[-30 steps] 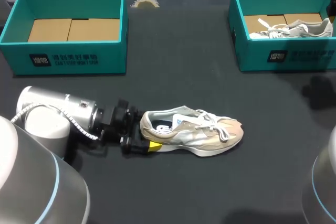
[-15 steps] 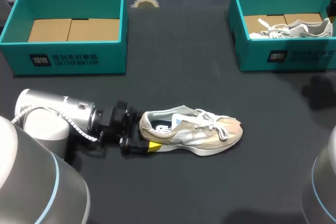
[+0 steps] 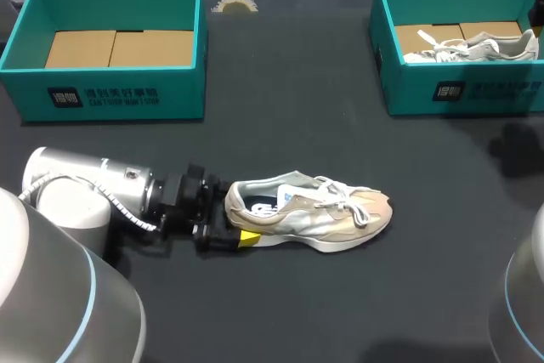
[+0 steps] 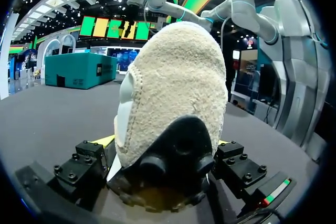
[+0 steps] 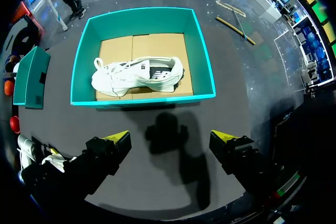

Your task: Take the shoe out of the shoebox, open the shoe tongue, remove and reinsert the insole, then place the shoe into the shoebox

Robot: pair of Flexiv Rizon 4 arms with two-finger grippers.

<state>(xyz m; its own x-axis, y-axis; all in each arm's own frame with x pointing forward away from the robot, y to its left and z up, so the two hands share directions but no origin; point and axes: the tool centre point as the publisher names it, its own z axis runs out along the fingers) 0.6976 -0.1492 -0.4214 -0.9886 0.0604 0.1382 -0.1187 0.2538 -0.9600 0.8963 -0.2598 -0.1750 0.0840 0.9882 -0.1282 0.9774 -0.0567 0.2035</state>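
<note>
Clenched on the heel, the left gripper (image 3: pixel 236 222) holds the beige and cream lace-up sneaker (image 3: pixel 314 214), one yellow tip on each side. This hold probably steadies it for work on the tongue and insole. The sneaker rests on its sole on the dark table (image 3: pixel 280 312), just toward 6 o'clock from centre. Its toe points to 3 o'clock and its collar faces up. The right gripper (image 5: pixel 170 142) is spread wide and empty. It hangs beside the teal cardboard shoebox at 2 o'clock (image 5: pixel 142 99), which holds a white sneaker (image 5: pixel 137 76). An empty teal cardboard shoebox (image 3: pixel 110 95) sits at 10 o'clock, likely the shoe's destination.
</note>
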